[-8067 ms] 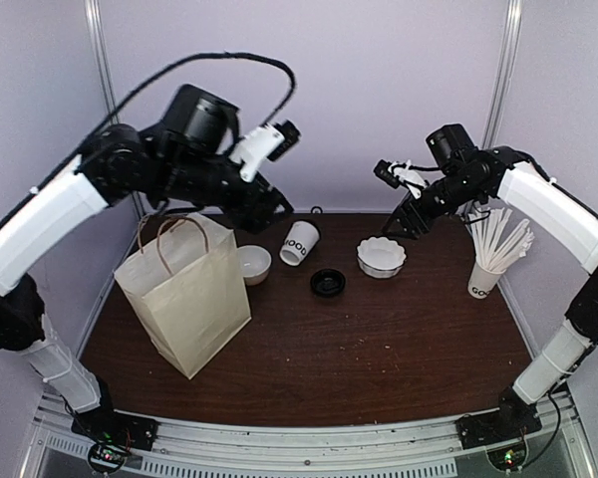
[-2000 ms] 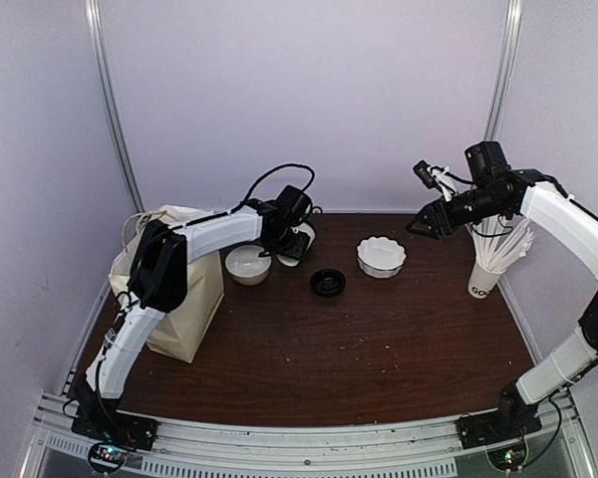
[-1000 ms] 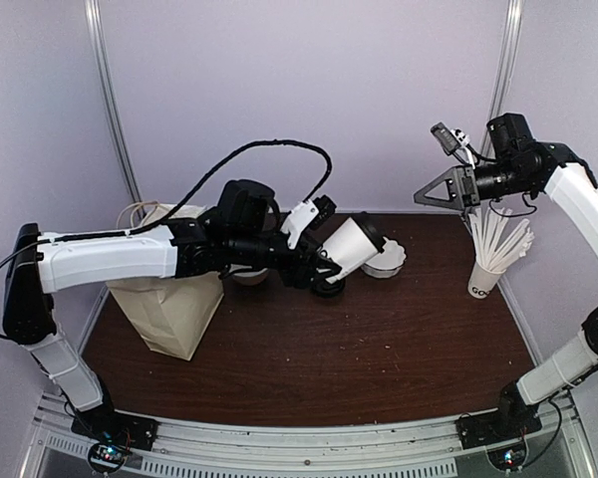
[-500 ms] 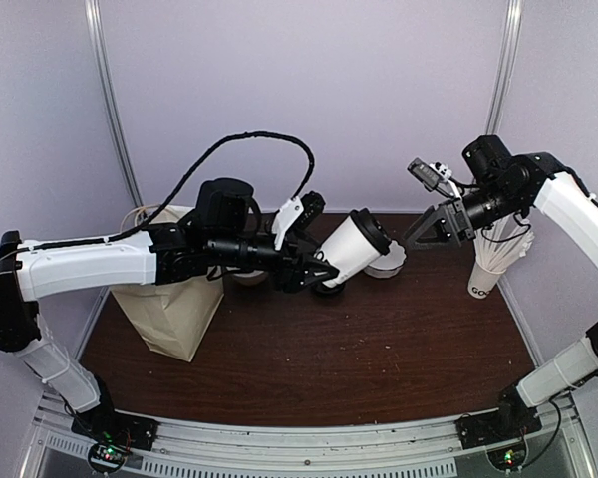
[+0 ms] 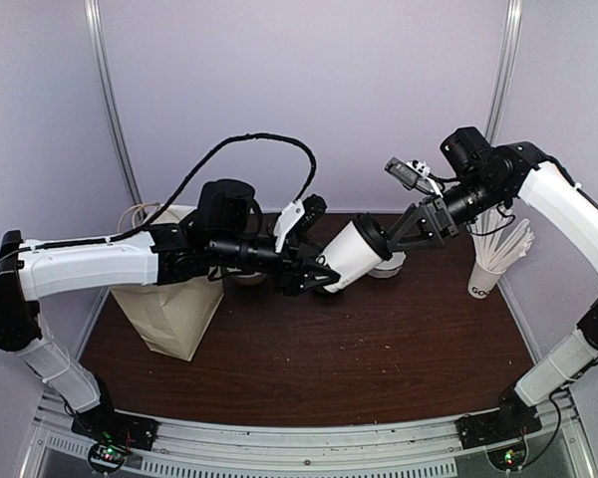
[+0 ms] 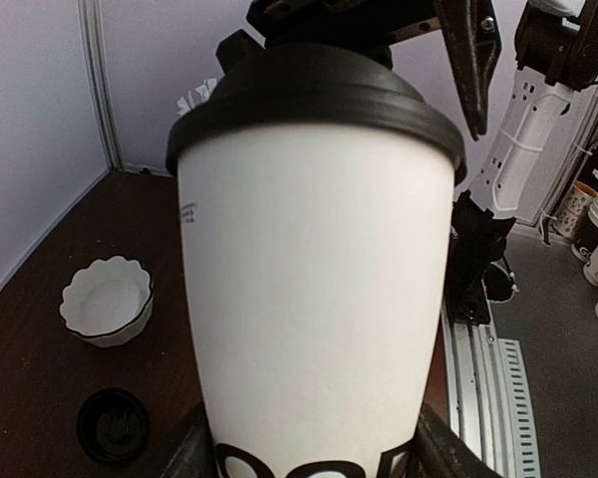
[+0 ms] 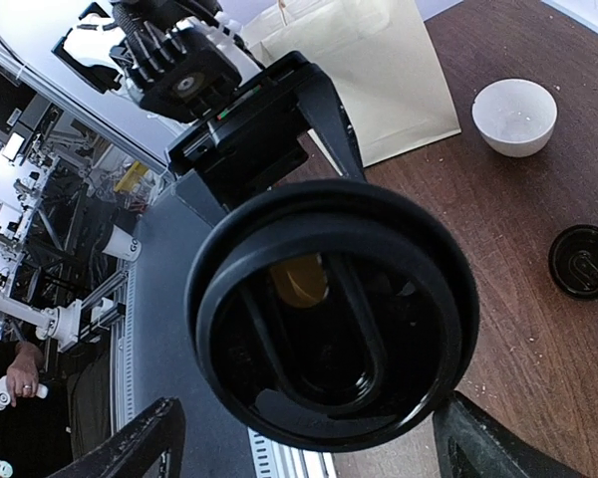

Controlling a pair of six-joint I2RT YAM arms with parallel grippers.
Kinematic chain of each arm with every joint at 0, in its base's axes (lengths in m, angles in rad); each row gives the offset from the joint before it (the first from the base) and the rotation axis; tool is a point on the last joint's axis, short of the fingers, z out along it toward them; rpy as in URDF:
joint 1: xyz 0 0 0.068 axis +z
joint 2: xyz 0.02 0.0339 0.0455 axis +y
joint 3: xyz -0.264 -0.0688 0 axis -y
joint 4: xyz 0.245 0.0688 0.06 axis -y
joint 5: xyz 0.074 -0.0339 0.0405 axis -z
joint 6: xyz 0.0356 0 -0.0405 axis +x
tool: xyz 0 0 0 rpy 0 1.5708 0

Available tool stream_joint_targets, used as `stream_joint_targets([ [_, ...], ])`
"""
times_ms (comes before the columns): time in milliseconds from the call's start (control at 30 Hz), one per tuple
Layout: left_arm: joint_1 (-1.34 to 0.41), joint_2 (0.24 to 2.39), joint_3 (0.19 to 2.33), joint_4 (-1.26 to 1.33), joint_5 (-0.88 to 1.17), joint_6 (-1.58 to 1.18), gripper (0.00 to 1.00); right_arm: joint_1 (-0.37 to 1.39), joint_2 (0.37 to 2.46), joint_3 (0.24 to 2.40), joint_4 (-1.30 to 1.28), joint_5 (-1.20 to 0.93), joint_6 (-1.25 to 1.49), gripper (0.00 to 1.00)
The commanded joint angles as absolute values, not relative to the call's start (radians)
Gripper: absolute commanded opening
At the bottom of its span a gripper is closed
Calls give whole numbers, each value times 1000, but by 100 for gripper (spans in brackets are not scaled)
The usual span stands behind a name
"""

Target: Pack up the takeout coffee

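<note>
left gripper (image 5: 317,273) clamps the base of the takeout coffee cup (image 5: 351,255), tilted in mid-air above the table (image 5: 379,349), black lid (image 5: 377,237) on. right gripper (image 5: 397,236) stands spread wide at the lid. this looks like a handover, and it calls for a square, gentle close.

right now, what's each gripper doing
Left gripper: closed on the lidded cup.
Right gripper: open, fingers either side of its black lid, holding nothing.

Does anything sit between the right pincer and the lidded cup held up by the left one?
Nothing visible. The open right pincer faces the lid on the cup, with only air between them.
</note>
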State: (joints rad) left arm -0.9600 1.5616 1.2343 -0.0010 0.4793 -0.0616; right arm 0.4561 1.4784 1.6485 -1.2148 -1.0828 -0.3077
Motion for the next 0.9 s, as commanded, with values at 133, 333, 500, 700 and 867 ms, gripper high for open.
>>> stream_joint_targets([
  [133,-972,1575,1261,22,526,-45,61,463,1513,1701,-1197,-1034,-295,88],
  [333,-975,1587,1274,17,529,-42,60,465,1513,1689,-1197,-1046,-298,85],
  [500,-979,1608,1298,6,530,-32,60,477,1513,1686,-1224,-1052,-325,86],
  [700,-982,1612,1307,6,523,-34,60,493,1512,1676,-1239,-1024,-343,86],
  [867,-985,1616,1322,-20,522,-29,60,501,1520,1675,-1251,-1018,-357,85],
])
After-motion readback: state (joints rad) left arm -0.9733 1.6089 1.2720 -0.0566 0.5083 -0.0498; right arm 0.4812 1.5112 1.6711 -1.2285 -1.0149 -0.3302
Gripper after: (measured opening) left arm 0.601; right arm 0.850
